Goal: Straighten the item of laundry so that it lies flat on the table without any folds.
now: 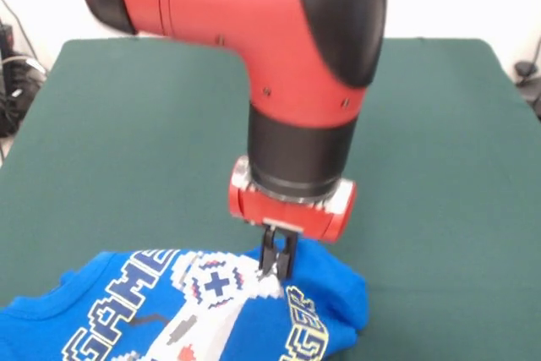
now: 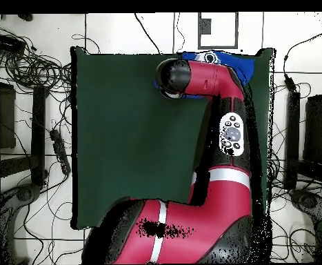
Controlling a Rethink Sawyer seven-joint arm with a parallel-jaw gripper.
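While I hang low over the near edge of the table (image 1: 127, 141), my gripper (image 1: 278, 261) in the front view has its two dark fingers (image 1: 269, 255) drawn close together, and they look pinched on a ridge of the T-shirt (image 1: 127, 319) right where the white controller print bunches up; I judge it a grasp, though the cloth between the tips is hard to make out. The shirt lies crumpled at the table's near edge, print up, partly running out of the picture's bottom. To do this step well, I judge I should lift only slightly and draw the fold outward, away from the bulk of the cloth, keeping the pull low so the rest stays put.

From overhead, my arm (image 2: 212, 172) covers most of the shirt; only a blue strip shows at the table's top edge, and my gripper is hidden. I count one shirt, one table, one gripper.
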